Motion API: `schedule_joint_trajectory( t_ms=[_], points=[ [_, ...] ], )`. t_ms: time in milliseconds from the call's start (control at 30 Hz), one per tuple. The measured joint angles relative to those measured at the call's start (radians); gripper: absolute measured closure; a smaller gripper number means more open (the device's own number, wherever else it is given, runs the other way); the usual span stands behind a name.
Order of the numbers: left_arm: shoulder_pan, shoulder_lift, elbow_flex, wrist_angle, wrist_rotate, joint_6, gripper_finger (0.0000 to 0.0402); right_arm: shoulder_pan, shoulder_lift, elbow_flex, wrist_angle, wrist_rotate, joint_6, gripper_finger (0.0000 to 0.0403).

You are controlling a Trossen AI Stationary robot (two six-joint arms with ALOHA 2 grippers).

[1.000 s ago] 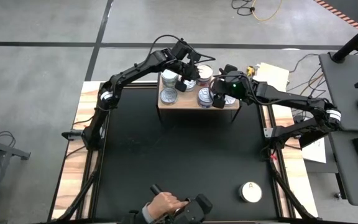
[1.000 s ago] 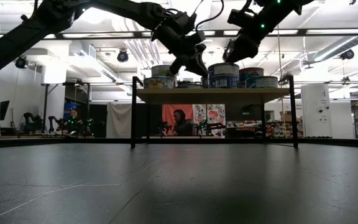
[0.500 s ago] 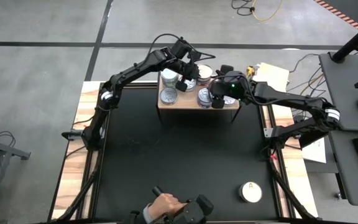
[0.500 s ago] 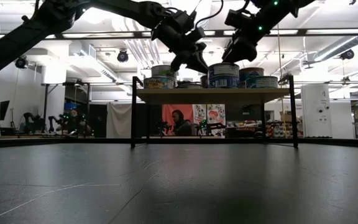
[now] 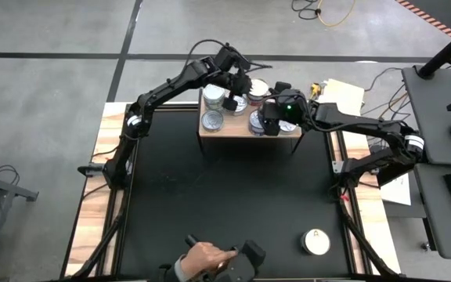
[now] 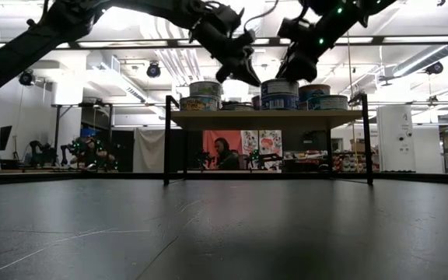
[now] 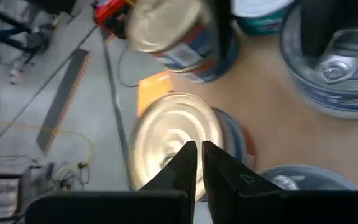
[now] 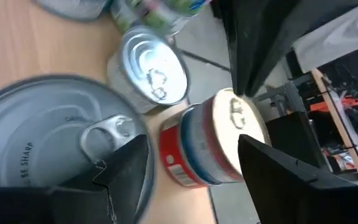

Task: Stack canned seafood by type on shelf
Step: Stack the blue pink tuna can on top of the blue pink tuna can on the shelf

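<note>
Both arms reach over the shelf [image 5: 233, 128] of cans

Left gripper [image 5: 238, 88], clenched and empty, hovers above a gold-topped can [image 7: 174, 144] at the shelf's rear. Right gripper [image 5: 270, 124], fingers spread, straddles a silver-topped can [image 8: 48, 134] near the shelf's front, having edged inward since a second ago.

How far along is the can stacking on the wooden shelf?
Mostly done: most cans already sit grouped on the shelf. In hand: both pincers hover above it, the left pincer shut and empty, the right pincer open over a silver-topped can. Left: the white-topped can marked A waits on the black table.
</note>
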Motion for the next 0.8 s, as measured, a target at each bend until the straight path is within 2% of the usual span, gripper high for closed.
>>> schedule_joint_trajectory(
  t_ms=[67,233,300,400,467,600,667,800],
  points=[
    [0.009,-0.018,0.003,-0.002,0.014,0.002,0.0388,-0.008,-0.024,0.003,0.000,-0.001,0.017,0.0168],
    [0.047,-0.063,-0.002,-0.050,0.195,-0.005,0.0390,-0.049,-0.058,0.052,-0.028,-0.021,0.116,0.0192],
    [0.053,-0.071,-0.002,-0.083,0.207,-0.017,0.0395,-0.073,-0.058,0.086,-0.037,-0.030,0.172,0.0205],
    [0.060,-0.075,-0.002,-0.129,0.205,-0.029,0.0399,-0.128,-0.042,0.161,-0.067,-0.033,0.310,0.0237],
    [0.065,-0.077,-0.002,-0.155,0.197,-0.025,0.0400,-0.180,-0.017,0.237,-0.129,-0.042,0.407,0.0273],
    [0.069,-0.071,-0.005,-0.186,0.155,-0.044,0.0400,-0.289,0.075,0.427,-0.326,-0.221,0.532,0.0371],
    [0.062,-0.063,-0.012,-0.186,0.132,-0.060,0.0401,-0.324,0.148,0.527,-0.418,-0.272,0.574,0.0384],
    [0.034,-0.051,-0.013,-0.185,0.007,-0.084,0.0401,-0.372,0.316,0.726,-0.603,-0.294,0.599,0.0393]
  ],
)
